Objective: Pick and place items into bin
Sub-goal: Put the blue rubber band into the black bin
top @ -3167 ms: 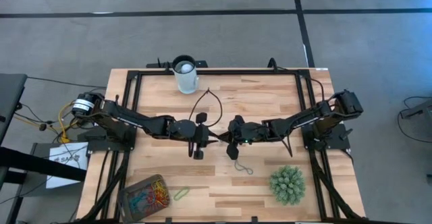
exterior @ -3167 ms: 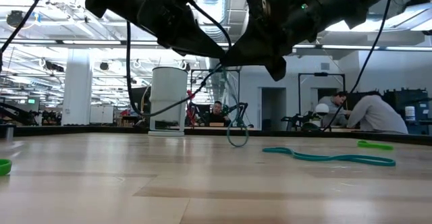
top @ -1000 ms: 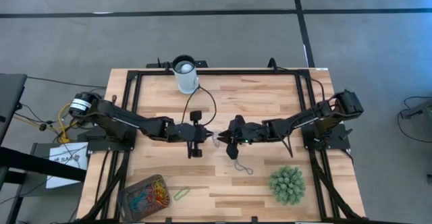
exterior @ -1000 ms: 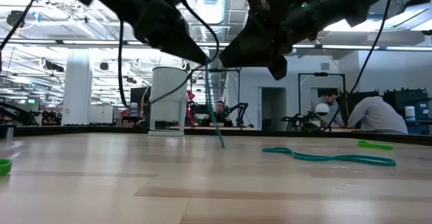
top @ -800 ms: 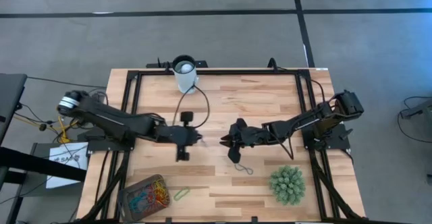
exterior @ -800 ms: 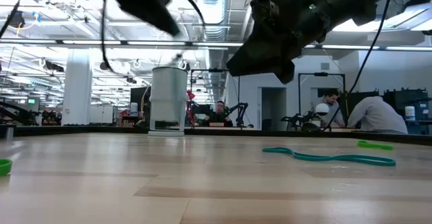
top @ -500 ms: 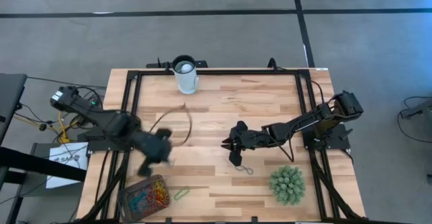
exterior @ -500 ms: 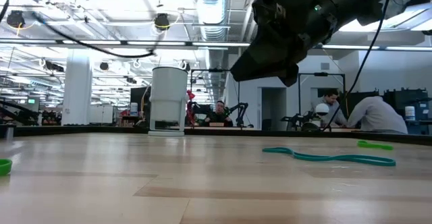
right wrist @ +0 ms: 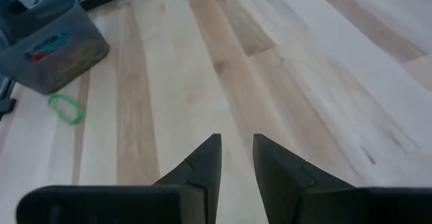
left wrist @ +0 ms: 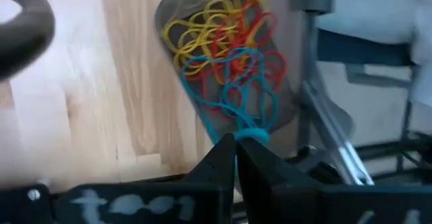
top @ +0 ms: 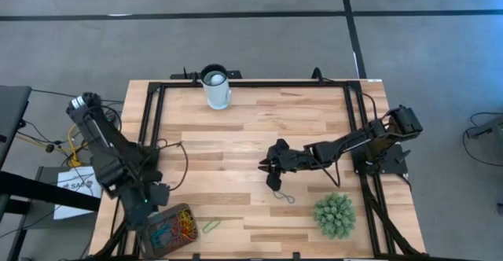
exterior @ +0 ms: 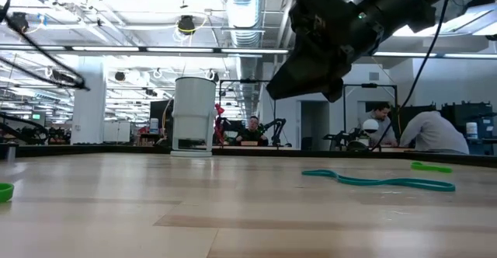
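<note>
Wooden tabletop: your left gripper (left wrist: pixel 234 143), pinched shut on a teal band (left wrist: pixel 233 102), hangs seemingly above the bin (top: pixel 168 227); release squarely over it. Right gripper (right wrist: pixel 236 160) waits parted, empty, mid-table.

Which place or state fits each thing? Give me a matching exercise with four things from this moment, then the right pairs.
Things:
1. left gripper
2. right gripper
3. white cup
4. green band

Places or states:
A. on the wood beside the bin
B. open, over the middle of the table
C. at the table's far edge
D. shut on a teal band, above the bin

Pairs: 1-D, 2-B, 3-C, 4-A
</note>
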Controlling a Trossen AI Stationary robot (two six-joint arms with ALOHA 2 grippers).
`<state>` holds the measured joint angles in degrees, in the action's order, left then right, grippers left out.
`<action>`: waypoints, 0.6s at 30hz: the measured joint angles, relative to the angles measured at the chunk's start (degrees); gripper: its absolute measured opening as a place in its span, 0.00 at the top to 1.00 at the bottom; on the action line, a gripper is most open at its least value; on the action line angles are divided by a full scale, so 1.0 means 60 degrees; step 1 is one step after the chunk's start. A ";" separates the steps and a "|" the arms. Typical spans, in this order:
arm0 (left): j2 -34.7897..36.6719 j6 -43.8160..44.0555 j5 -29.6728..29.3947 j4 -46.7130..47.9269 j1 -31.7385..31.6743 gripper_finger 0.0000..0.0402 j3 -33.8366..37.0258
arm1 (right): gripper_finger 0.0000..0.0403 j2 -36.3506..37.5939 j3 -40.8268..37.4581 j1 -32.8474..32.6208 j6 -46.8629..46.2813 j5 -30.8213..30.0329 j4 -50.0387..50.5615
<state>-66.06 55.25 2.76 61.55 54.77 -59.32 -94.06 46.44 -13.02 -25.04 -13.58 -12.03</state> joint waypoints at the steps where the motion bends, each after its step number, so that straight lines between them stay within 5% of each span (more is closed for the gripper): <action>1: -0.0013 0.0364 -0.0175 -0.0124 0.0137 1.00 0.0178 | 0.80 0.0000 0.0000 0.0033 0.0000 0.0000 0.0000; 13: -0.0089 0.3684 0.0023 -0.2495 0.0630 1.00 0.2027 | 0.80 0.0000 0.0000 0.0137 0.0029 0.0004 0.0628; 18: -0.0103 0.5288 0.0996 -0.2540 0.0807 0.98 0.2601 | 0.80 0.0000 0.0000 0.0295 0.0363 0.0003 0.0798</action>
<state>-66.67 86.98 8.74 46.31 59.61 -43.72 -94.06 46.44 -11.25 -22.86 -13.57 -7.25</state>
